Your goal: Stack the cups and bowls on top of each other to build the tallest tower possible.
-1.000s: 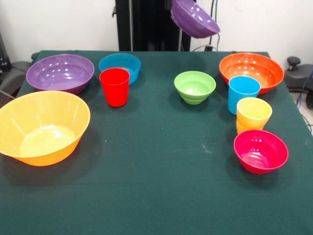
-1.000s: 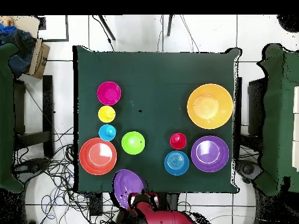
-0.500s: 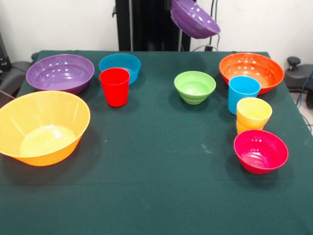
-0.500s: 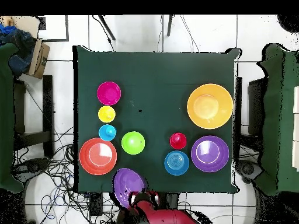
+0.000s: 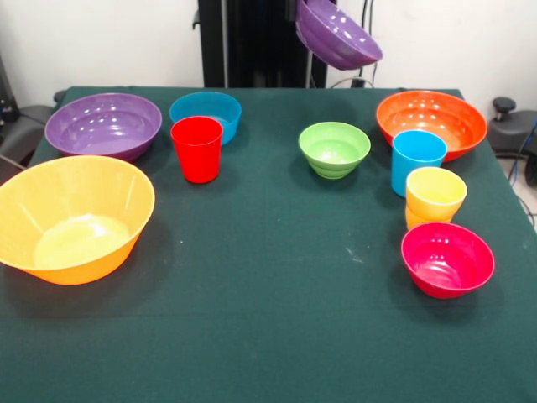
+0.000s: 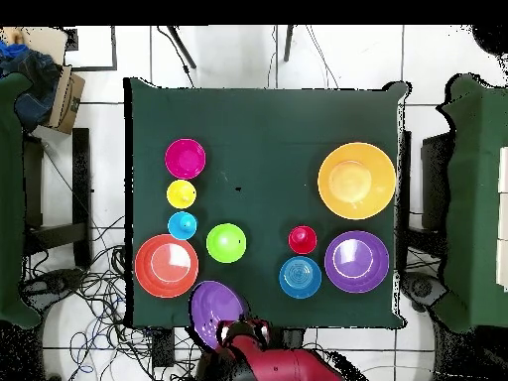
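Purple bowl [image 5: 337, 32] lifted and tilted above the desk's [image 5: 277, 277] robot-side edge, gripper [image 6: 241, 331] at its rim, fingers seemingly pinching it, second purple bowl [image 5: 103, 124] in desk corner, beside yellow-orange bowl [image 5: 73, 217]

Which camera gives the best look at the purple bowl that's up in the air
The front view: the lifted purple bowl shows tilted, well above the table. The overhead view shows only its round top at the table's edge, beside the red arm.

Tilted purple bowl [image 5: 337, 34] aloft above the table's [image 5: 268, 336] far edge, behind the green bowl [image 5: 334, 149].
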Robot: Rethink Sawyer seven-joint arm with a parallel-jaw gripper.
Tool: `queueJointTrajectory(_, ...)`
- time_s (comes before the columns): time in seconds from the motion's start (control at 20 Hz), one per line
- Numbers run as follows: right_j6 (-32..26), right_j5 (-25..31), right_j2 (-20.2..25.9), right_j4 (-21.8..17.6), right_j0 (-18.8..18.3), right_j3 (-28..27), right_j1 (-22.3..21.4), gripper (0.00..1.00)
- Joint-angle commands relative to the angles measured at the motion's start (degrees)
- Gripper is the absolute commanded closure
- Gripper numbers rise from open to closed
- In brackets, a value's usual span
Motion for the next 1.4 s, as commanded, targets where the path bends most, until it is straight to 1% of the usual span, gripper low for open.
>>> queueJointTrajectory(0.05,2.96,8.1,6.04,2.7,-0.59,-6.52,2.36,1.0)
queueJointTrajectory(0.2,3.16,7.92,6.72,2.69,-1.01,-6.85,2.42,1.0)
queueJointTrajectory(0.3,3.23,7.58,7.16,2.48,-1.37,-7.52,3.3,1.0)
queueJointTrajectory(0.5,4.05,6.08,6.42,1.67,-0.61,-9.27,5.69,1.0)
queueJointTrajectory(0.8,4.26,7.83,5.68,2.12,1.07,-11.46,5.9,1.0)
queueJointTrajectory(0.95,4.1,7.1,5.79,1.63,0.63,-12.11,7.09,1.0)
queueJointTrajectory(1.4,3.56,8.08,6.53,1.71,-0.06,-13.32,7.83,1.0)
